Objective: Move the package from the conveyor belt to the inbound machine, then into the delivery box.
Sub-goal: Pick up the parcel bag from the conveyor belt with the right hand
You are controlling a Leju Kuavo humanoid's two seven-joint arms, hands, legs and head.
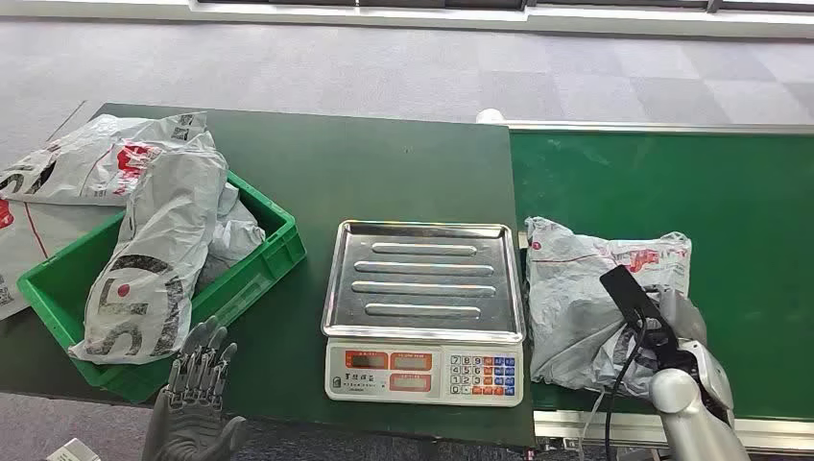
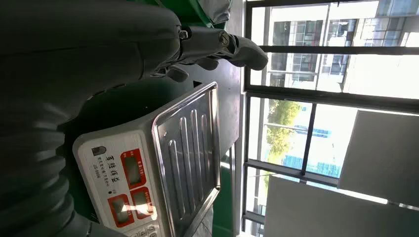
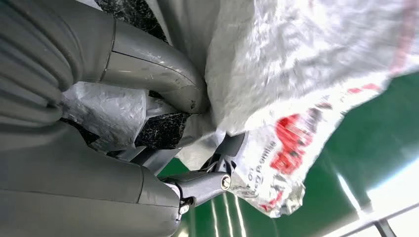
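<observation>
A grey plastic package (image 1: 586, 288) with red print lies on the green conveyor belt (image 1: 672, 182), just right of the scale. My right hand (image 1: 662, 331) is on the package's near right part and grips it. Up close, the thumb (image 3: 163, 84) presses into the crumpled package (image 3: 306, 64) from one side and darker fingers (image 3: 207, 182) close on it from the other. The scale (image 1: 422, 370), the inbound machine, has a bare steel tray (image 1: 422, 279). My left hand (image 1: 197, 384) hangs open at the table's near edge, holding nothing. The left wrist view shows that hand (image 2: 212, 44) and the scale (image 2: 183, 148).
A green crate (image 1: 274, 259) at the left of the dark green table (image 1: 384, 173) holds several grey packages (image 1: 154, 269), with more bags (image 1: 86, 158) lying behind it. Grey carpet floor lies beyond the table and belt.
</observation>
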